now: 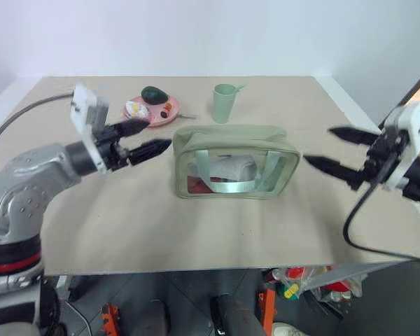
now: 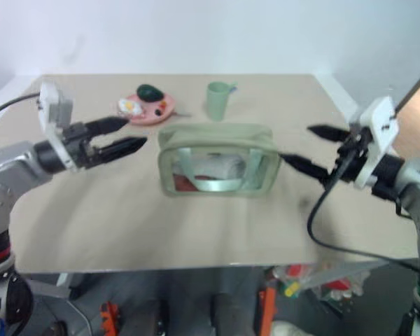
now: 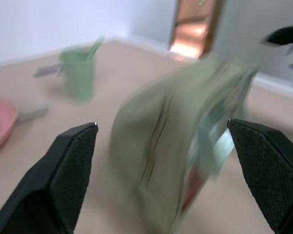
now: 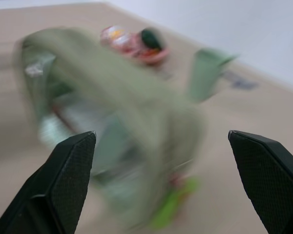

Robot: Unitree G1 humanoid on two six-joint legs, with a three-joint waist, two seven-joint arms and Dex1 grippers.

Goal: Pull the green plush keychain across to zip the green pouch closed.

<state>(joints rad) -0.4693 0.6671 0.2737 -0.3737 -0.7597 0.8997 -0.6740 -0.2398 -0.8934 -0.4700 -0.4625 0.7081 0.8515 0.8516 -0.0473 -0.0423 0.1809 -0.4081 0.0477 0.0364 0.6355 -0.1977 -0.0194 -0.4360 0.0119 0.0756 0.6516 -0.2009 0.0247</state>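
On the tan table [image 1: 126, 231], at its centre, the green pouch [image 1: 234, 161] stands upright, its clear side facing the camera, pale strap handles hanging down the front. No brand, label or writing can be read on it or on anything else; the things inside show through the plastic as white and red shapes too vague to name.

From the right wrist camera the green plush keychain [image 4: 173, 204] shows as a bright lime blur at the pouch's lower near end, low against the table; whether it lies on the table or hangs is unclear.

At 9 o'clock of the pouch the left gripper [image 1: 143, 138] points about level toward the pouch's end, its two black fingers spread, the nearer tip just beside the pouch's corner without clearly touching it. It holds nothing.

At 3 o'clock the right gripper [image 1: 338, 149] points back toward the pouch, angled slightly down, fingers [image 1: 329, 168] spread wide and empty, the lower tip close to the pouch's end and apart from it.

At 12 o'clock of the pouch stands a pale green cup [image 1: 225, 102]. At 11 o'clock sits a pink plate [image 1: 154, 115] carrying a dark green lump [image 1: 154, 94] and small bits of food.
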